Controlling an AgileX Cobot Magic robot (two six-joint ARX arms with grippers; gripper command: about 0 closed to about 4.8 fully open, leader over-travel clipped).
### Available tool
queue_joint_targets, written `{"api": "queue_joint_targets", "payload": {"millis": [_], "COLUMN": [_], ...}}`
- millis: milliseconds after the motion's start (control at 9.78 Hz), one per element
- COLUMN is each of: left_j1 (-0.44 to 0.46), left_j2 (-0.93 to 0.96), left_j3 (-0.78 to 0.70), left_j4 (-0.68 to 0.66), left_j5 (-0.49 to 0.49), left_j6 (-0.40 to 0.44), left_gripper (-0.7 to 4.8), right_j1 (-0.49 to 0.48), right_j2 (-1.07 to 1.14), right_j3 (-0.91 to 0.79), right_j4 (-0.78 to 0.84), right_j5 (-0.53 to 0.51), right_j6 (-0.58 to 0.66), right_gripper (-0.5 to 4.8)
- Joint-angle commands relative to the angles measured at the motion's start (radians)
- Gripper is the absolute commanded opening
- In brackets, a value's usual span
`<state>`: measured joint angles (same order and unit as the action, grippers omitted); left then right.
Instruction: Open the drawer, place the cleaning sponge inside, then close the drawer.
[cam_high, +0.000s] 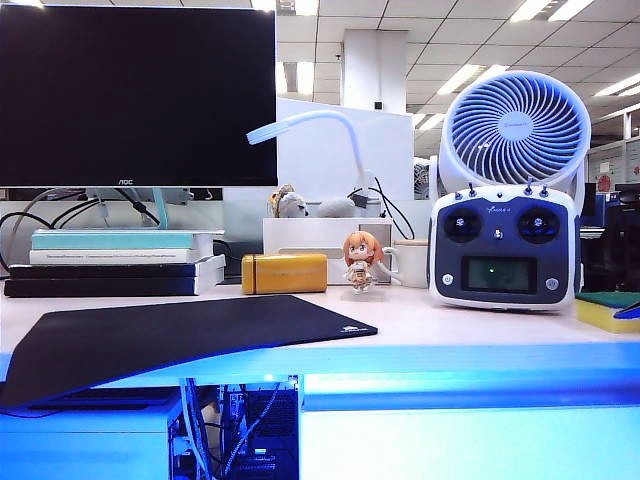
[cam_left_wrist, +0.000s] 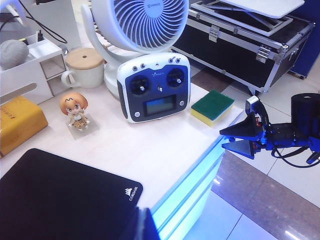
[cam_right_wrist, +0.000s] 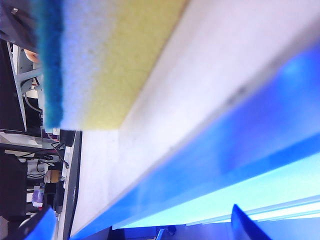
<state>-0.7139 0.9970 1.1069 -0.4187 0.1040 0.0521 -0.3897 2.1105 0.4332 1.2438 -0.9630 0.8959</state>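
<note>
Sponge (cam_left_wrist: 212, 106) sat at the desk (cam_left_wrist: 150, 145) edge beside the remote (cam_left_wrist: 154, 87), drawer (cam_high: 470, 440) below shut. Right gripper (cam_left_wrist: 238, 139) hovered just off that edge, fingers spread wide, empty. Left gripper (cam_left_wrist: 139, 225) above the mousepad (cam_left_wrist: 60, 200); fingers shut, empty. Sponge likely light and squashy: pinch across the yellow foam sides.

Your cleaning sponge (cam_high: 607, 311) is clipped at 3 o'clock in the exterior view; right hand is barely visible.

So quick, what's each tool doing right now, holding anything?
Left tool: only a dark tip shows above the mouse pad; shut, empty.
Right tool: open, empty, beside the desk edge near the cleaning sponge.
</note>
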Motion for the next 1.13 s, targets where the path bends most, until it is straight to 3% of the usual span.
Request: {"api": "queue_joint_targets", "payload": {"millis": [102,307,614,1125], "left_j1": [0.0,0.0,0.0,0.0], "left_j2": [-0.006,-0.006,-0.006,-0.006], "left_j3": [0.005,0.005,0.005,0.005], "left_j4": [0.016,0.016,0.016,0.016], "left_j5": [0.005,0.005,0.005,0.005], "left_j6": [0.0,0.0,0.0,0.001], "left_gripper": [-0.05,-0.05,-0.05,-0.05], "right_j1": [0.002,0.002,0.002,0.001], "right_j2": [0.034,0.066,0.066,0.061], "right_j3": [0.051,0.095,0.093,0.036], "right_j4": [0.016,0.027,0.166,0.172], "right_j5": [-0.006,-0.049,-0.117,-0.193], "right_j6": [-0.006,0.008,0.048,0.048], "right_gripper": [4.79,4.79,4.79,4.79]}}
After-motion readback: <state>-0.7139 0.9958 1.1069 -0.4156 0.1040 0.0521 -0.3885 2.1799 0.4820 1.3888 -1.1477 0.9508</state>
